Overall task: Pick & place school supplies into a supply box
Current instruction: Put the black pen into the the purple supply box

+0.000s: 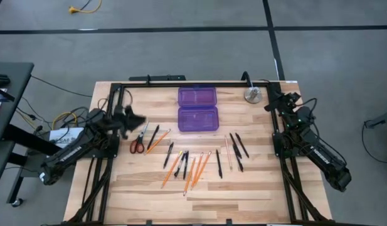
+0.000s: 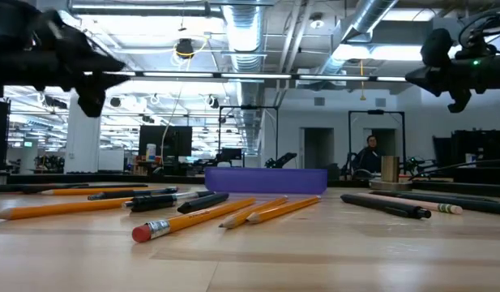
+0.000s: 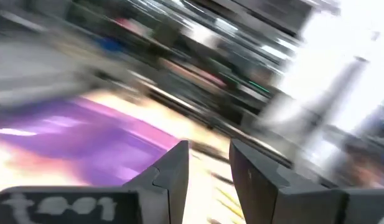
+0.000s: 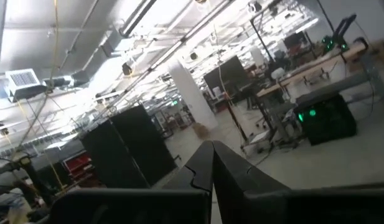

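The purple supply box (image 1: 197, 108) lies open in two halves at the table's far middle, low and flat in the low view (image 2: 266, 180). Orange pencils (image 1: 194, 169) and black pens (image 1: 237, 150) lie scattered flat on the wood in front of it. A pale pencil (image 1: 228, 150) lies among them, and red-handled scissors (image 1: 138, 144) lie to the left. My left gripper (image 1: 140, 119) hovers open above the table's left side near the scissors, its fingers (image 3: 173, 171) parted with nothing between them. My right gripper (image 4: 211, 165) is shut and held up at the far right (image 1: 269, 107).
A round silver metal object (image 1: 253, 95) stands at the far right corner, beside the right arm. A black frame (image 1: 180, 83) runs along the table's edges. Bare wood (image 1: 243, 194) lies toward the near edge. A person (image 2: 369, 154) sits far back in the room.
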Robot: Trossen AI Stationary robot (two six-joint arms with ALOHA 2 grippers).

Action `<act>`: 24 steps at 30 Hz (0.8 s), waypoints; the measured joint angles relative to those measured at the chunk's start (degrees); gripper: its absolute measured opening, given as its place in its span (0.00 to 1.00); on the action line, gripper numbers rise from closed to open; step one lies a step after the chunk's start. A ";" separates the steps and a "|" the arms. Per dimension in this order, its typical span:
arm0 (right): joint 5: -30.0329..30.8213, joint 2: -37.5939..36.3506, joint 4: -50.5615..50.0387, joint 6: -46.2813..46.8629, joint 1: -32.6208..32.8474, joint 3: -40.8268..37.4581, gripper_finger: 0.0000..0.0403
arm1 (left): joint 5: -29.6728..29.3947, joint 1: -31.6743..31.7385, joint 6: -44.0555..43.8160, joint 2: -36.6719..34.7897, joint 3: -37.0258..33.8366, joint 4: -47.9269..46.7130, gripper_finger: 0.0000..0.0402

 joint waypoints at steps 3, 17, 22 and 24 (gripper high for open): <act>-3.03 0.00 0.51 -0.13 0.00 0.03 0.00 | 3.71 -3.80 -2.68 0.00 0.00 1.00 0.26; -28.32 2.87 -2.97 -3.05 2.68 5.99 0.00 | -9.06 -15.15 0.70 0.02 0.13 3.49 0.26; -28.08 11.09 -5.69 -5.51 9.41 11.58 0.00 | -11.91 -15.10 2.32 1.24 2.93 1.35 0.26; -26.84 15.97 -6.25 -6.41 12.90 13.48 0.00 | -14.53 -15.10 4.27 2.68 5.28 -2.87 0.26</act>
